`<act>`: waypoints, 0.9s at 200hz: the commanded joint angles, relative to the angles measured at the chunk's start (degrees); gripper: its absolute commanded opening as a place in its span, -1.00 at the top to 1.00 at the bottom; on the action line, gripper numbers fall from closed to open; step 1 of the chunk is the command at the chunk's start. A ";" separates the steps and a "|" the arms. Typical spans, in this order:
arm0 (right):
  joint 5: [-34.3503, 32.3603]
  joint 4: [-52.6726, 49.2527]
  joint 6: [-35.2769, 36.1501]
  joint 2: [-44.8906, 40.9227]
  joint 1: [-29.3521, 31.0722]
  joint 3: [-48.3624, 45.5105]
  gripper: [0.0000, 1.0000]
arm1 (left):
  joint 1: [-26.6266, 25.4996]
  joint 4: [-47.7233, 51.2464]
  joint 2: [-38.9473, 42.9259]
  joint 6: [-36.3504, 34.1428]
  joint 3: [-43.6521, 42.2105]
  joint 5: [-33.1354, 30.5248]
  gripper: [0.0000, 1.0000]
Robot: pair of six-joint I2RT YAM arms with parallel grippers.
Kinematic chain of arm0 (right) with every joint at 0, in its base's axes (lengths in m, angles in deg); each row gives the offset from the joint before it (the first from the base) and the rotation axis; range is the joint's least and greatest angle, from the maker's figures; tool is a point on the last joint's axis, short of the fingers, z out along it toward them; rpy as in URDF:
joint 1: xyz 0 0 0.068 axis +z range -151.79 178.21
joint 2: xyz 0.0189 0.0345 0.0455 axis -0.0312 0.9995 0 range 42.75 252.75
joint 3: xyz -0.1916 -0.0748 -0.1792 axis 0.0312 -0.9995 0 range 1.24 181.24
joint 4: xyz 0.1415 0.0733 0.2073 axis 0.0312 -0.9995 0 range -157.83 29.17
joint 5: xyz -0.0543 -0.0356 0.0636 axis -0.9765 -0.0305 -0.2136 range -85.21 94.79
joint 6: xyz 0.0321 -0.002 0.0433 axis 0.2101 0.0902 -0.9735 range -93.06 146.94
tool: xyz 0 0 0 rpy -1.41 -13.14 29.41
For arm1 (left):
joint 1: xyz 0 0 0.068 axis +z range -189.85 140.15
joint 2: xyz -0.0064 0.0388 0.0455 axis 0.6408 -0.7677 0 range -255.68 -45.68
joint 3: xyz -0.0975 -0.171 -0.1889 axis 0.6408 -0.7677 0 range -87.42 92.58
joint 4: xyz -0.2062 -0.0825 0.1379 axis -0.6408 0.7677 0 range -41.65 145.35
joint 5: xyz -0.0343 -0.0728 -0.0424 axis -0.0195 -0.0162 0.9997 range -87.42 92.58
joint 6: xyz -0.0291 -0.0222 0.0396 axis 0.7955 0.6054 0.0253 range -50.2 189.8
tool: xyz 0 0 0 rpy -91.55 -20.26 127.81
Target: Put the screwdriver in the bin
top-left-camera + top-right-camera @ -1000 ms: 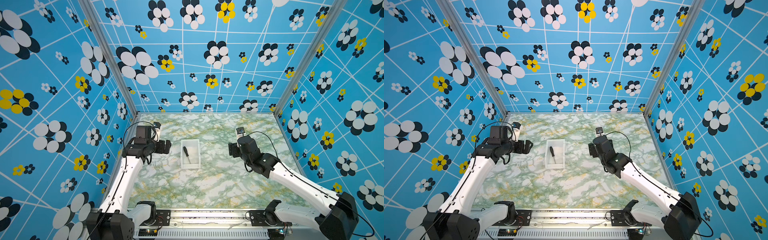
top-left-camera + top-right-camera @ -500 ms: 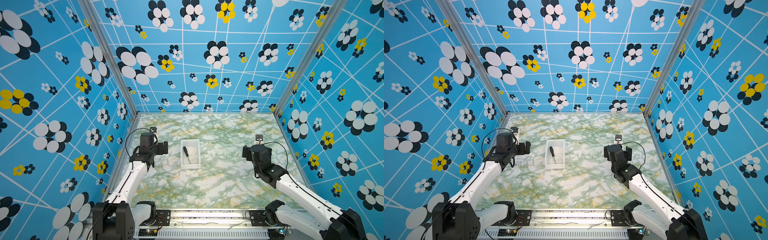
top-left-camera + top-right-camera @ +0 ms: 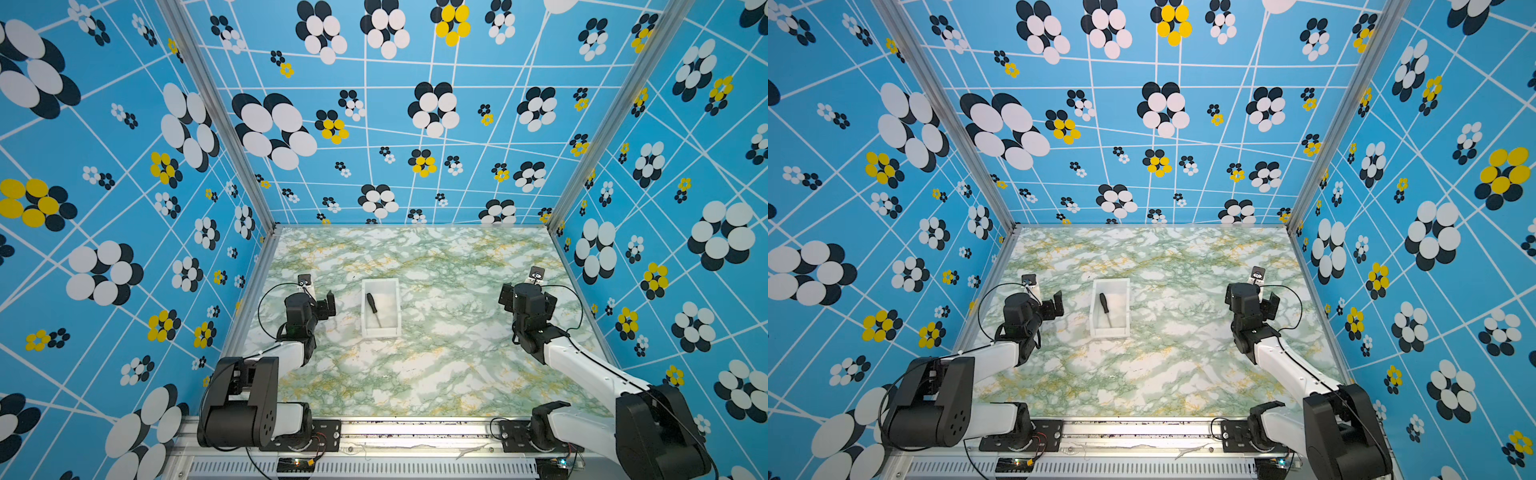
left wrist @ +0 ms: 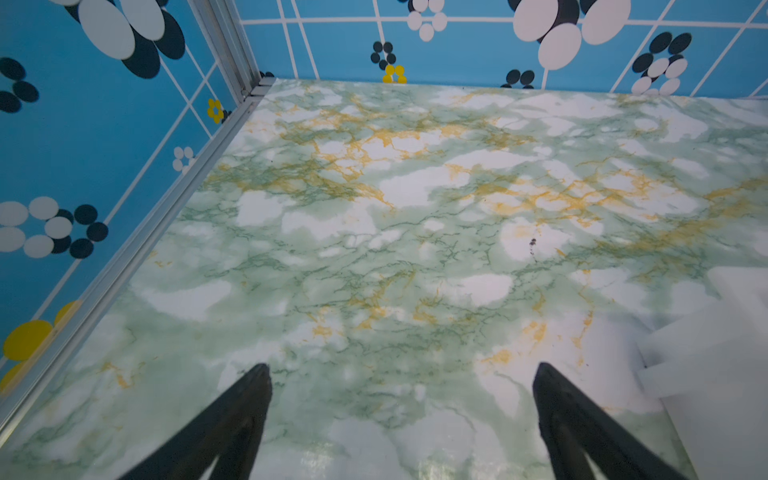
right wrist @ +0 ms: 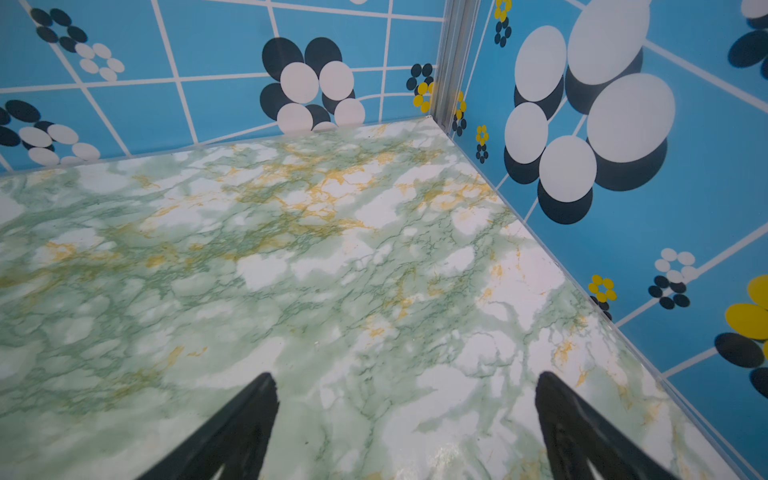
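Observation:
The screwdriver (image 3: 373, 309) (image 3: 1105, 308), black handle and thin silver shaft, lies inside the white bin (image 3: 381, 331) (image 3: 1109, 332) in the middle of the marble table in both top views. My left gripper (image 3: 323, 306) (image 3: 1053, 306) is drawn back to the left of the bin, and in the left wrist view it (image 4: 401, 372) stands open over bare table with the bin's corner (image 4: 706, 361) at the edge. My right gripper (image 3: 524, 299) (image 3: 1250, 300) is far to the right of the bin; in the right wrist view it (image 5: 405, 380) is open and empty.
Blue flower-patterned walls (image 3: 124, 208) close in the table on three sides, with metal corner posts (image 3: 266, 224). The arm bases sit on a rail (image 3: 415, 432) along the front edge. Marble tabletop (image 3: 436, 365) spreads round the bin.
Both arms have pulled back from the bin toward their own sides and lowered. The right gripper's jaws are still open. The screwdriver stays in the bin.

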 commanded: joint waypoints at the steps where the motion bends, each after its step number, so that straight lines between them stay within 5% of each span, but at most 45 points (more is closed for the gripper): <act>1: -1.70 10.65 2.39 2.23 -1.79 -2.56 -0.99 | 0.47 -14.36 -2.49 1.03 -3.36 -0.41 -0.98; 39: 3.26 24.36 10.13 6.17 -3.81 -6.87 -0.99 | 0.64 -26.36 -7.38 1.91 -7.55 -1.90 -0.98; 102: 17.39 41.02 8.80 20.76 -9.39 -9.45 -0.98 | 1.08 -37.15 -12.82 3.47 -10.45 -4.71 -0.98; 118: 21.88 31.25 8.68 18.67 -10.27 -6.36 -0.98 | 1.09 -36.93 -12.64 3.52 -10.46 -4.66 -0.98; 180: 23.09 33.44 8.61 19.27 -11.04 -6.86 -0.98 | 1.09 -37.13 -12.73 3.52 -10.46 -4.60 -0.98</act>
